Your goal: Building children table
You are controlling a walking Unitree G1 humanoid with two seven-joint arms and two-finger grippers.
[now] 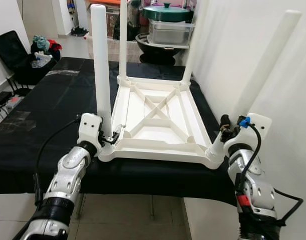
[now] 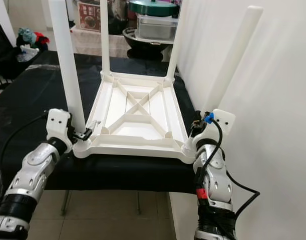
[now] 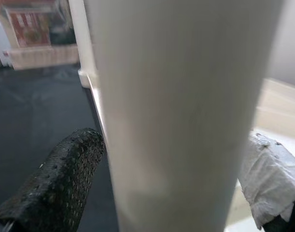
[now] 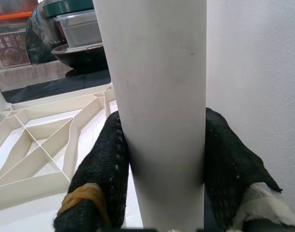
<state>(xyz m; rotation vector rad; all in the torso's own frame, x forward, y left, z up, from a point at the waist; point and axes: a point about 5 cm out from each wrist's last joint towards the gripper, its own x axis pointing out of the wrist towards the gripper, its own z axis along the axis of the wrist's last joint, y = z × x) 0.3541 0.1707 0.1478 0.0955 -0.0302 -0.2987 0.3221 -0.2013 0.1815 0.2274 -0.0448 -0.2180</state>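
Tiled room, white wall at frame right; a black-covered table [image 1: 52, 100] carries the upturned white plastic children's table [image 1: 158, 125] at centre frame.

Left hand [image 1: 108, 137] at the near-left white leg [image 1: 100, 70]; grip cannot be told. Right hand [image 4: 161, 159] is clamped on the near-right white leg [image 4: 157, 96], which leans toward the wall. Risk, as judged: the tilted leg may jam or pop from its socket, and the tabletop may slide off the near edge.

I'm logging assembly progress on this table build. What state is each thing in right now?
Children's table: upside down on the black cloth.
Near left leg: upright in its corner socket.
Near right leg: in its corner, leaning outward, not straight.
Two far legs: standing upright.
Left end effector: at the near left leg's base, grip unclear.
Right end effector: shut on the near right leg.
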